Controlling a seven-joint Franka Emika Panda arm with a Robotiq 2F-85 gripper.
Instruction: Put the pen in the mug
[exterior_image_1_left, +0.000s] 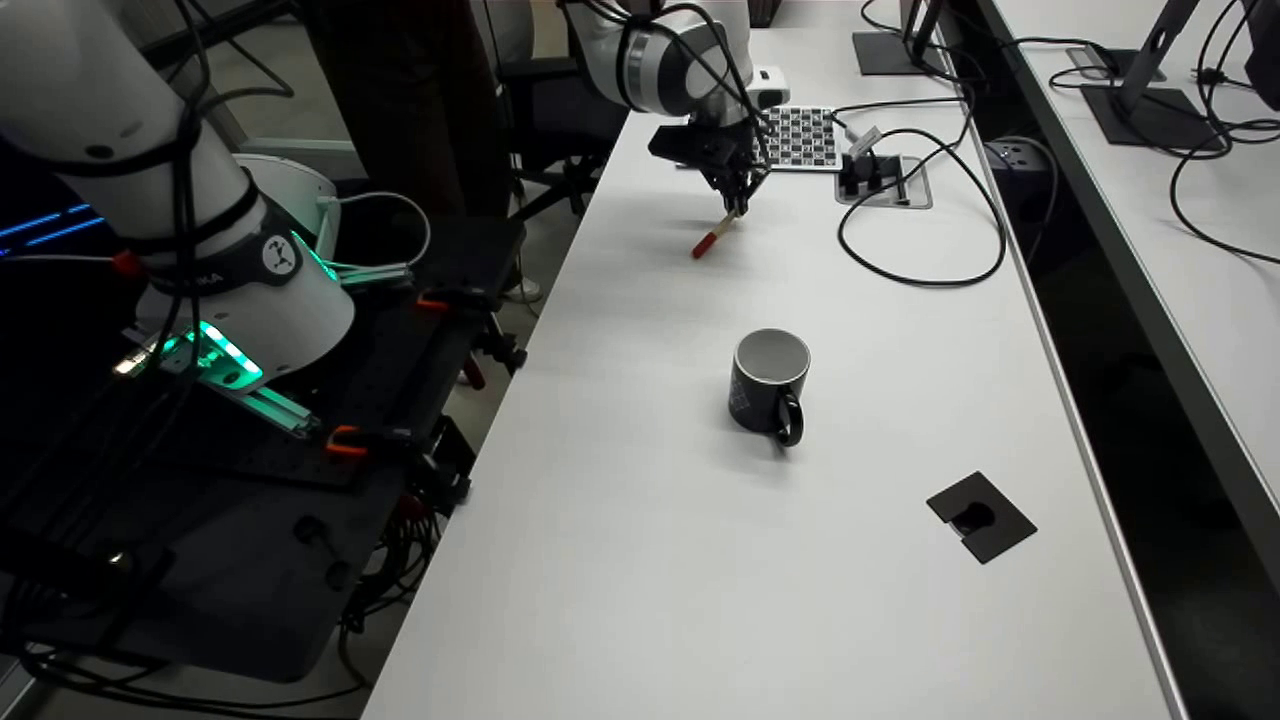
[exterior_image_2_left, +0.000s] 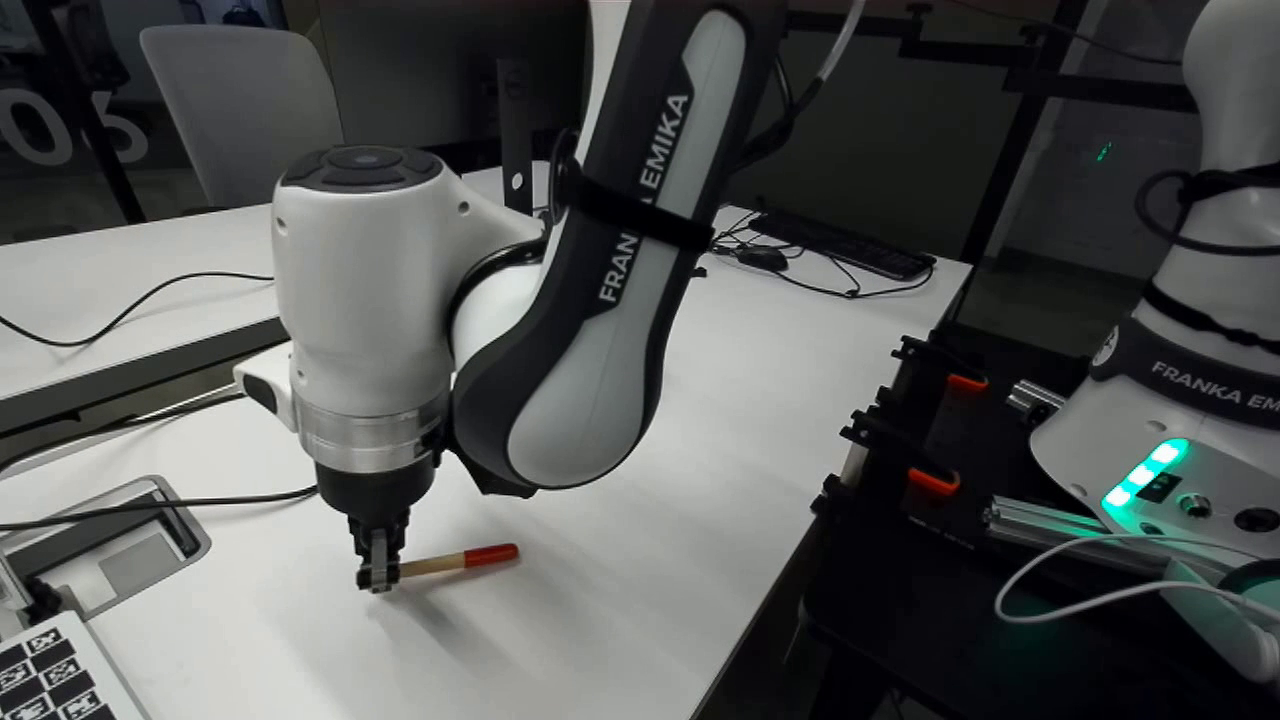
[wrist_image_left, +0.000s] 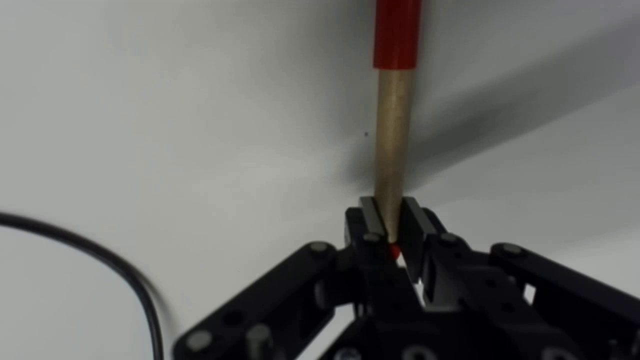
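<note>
Gripper (wrist_image_left: 393, 216) clamped on red-capped pen (wrist_image_left: 393, 125) near one end — lift straight, go cap-down above black mug (exterior_image_1_left: 756, 399) — then release.

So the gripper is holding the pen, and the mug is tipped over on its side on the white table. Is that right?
Not quite. The mug isn't tipped over: it is standing upright on the white table, as you can see in an exterior view. The rest is right: the gripper is holding the pen.
</note>
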